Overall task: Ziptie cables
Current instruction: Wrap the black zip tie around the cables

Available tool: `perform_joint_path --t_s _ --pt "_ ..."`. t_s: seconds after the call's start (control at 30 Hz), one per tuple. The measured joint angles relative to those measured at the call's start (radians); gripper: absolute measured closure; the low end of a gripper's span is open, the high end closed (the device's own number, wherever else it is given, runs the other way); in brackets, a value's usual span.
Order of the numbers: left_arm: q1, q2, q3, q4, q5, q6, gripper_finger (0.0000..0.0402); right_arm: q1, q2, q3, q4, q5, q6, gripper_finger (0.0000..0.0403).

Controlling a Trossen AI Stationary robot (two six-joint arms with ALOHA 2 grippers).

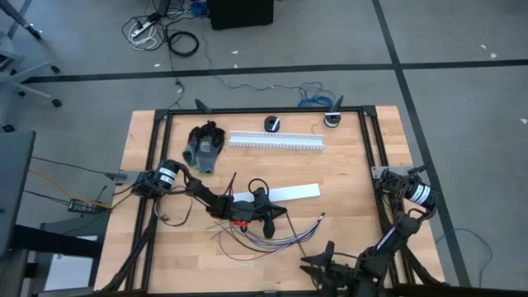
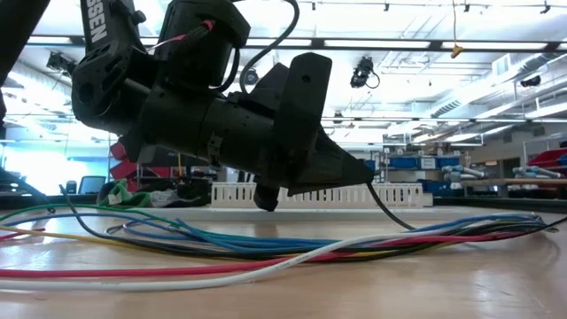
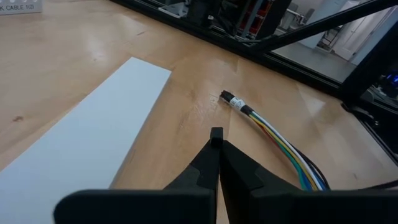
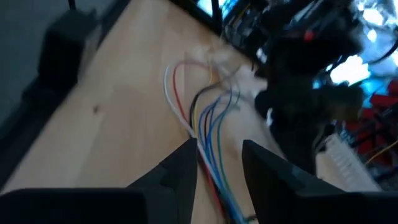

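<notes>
Your left gripper (image 3: 216,134) hangs mid-desk with jaws together, just above the cables (image 1: 272,235) fanned across the near desk (image 1: 346,177). Your right gripper (image 4: 217,158) sits near-right, jaws apart.

Left arm stretched across the wooden table (image 1: 346,177), left gripper (image 3: 216,134) over its centre, fingers pressed together. Right arm folded back, right gripper (image 4: 219,163) low at the table's near edge, fingers parted.
</notes>
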Motion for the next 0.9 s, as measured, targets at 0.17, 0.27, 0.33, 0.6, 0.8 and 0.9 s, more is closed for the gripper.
perform_joint_path --t_s 0.17,0.27,0.33,0.6,0.8,0.9 --pt "-0.005 0.000 0.000 0.000 0.000 0.002 0.0401 -0.024 0.000 -0.001 -0.162 -0.053 0.183 0.0287" --pt "-0.006 0.000 0.000 0.000 0.000 0.003 0.0401 -0.027 0.000 -0.001 -0.192 -0.057 0.212 0.0292" --pt "-0.006 0.000 0.000 0.000 0.000 0.006 0.0401 -0.027 0.000 -0.001 -0.196 -0.059 0.213 0.0296" --pt "-0.006 0.000 0.000 0.000 0.001 0.018 0.0401 -0.040 0.000 -0.001 -0.203 -0.151 0.214 0.0305" --pt "-0.005 0.001 0.000 0.000 0.001 0.021 0.0402 -0.038 0.000 -0.001 -0.209 -0.213 0.240 0.0306" --pt "-0.005 0.000 0.000 -0.001 0.001 0.025 0.0401 -0.033 0.000 -0.001 -0.232 -0.231 0.257 0.0307"
